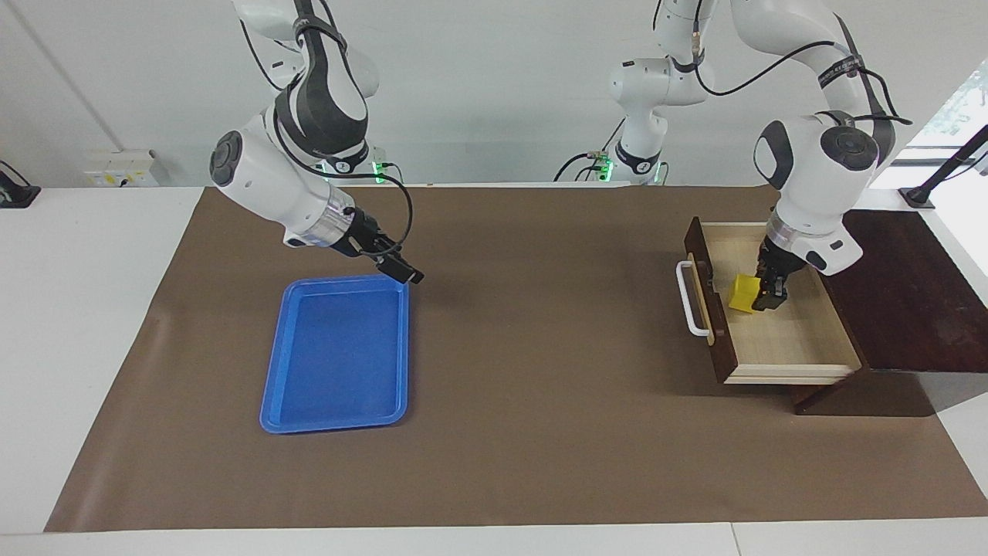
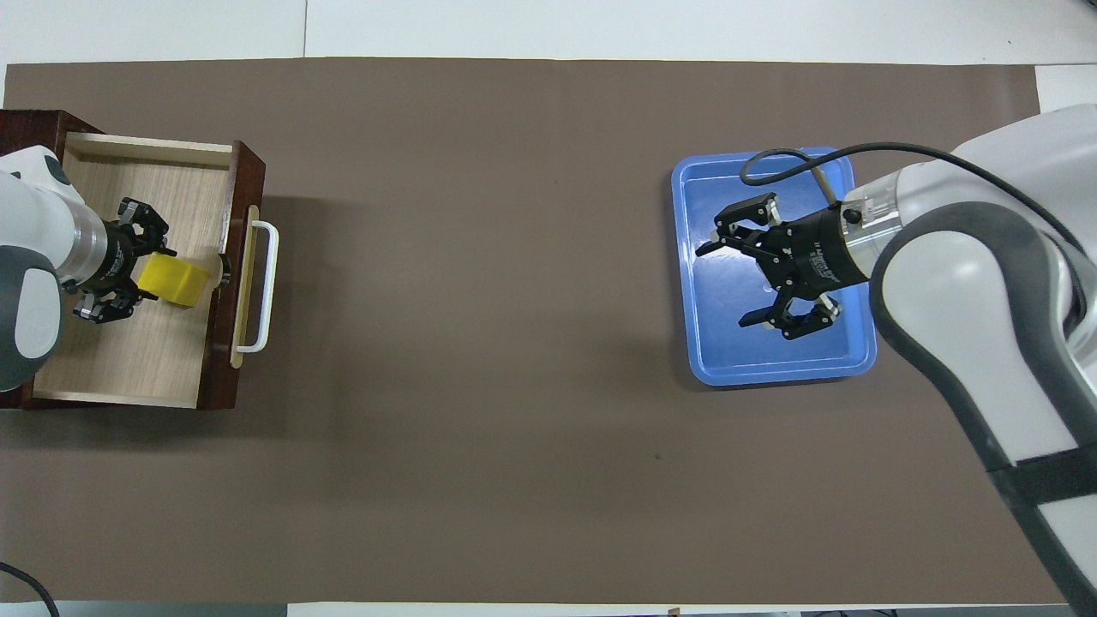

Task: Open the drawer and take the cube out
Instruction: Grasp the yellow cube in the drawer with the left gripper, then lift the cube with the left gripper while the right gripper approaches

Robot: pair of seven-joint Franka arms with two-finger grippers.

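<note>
Yellow cube (image 1: 744, 293) is pinched between the fingers of the left gripper (image 1: 764, 300), which reaches down into the open drawer (image 1: 787, 340). In the overhead view the two black fingers press the cube's two sides. Whether the cube rests on the drawer floor or is just clear of it cannot be told.

Right gripper (image 2: 735, 284) hangs with its fingers spread wide, holding nothing. The overhead view puts it over the blue tray (image 2: 844, 364); the facing view shows it raised, above the tray's corner nearest the robots, touching nothing.

Small white lettering runs along the right gripper's body in the overhead view; it cannot be read. No other writing is legible.

Cube: small, solid, bright yellow, plain faces. It sits inside the drawer close to the drawer front, at about 9 o'clock from the drawer's middle in the facing view.

Drawer: pulled fully out of a dark brown cabinet (image 1: 918, 293) at the left arm's end of the table. Dark brown front, white bar handle (image 1: 691, 300), tan strip beside the handle, pale wood interior. Brown mat (image 1: 540, 347) covers the table beneath.
</note>
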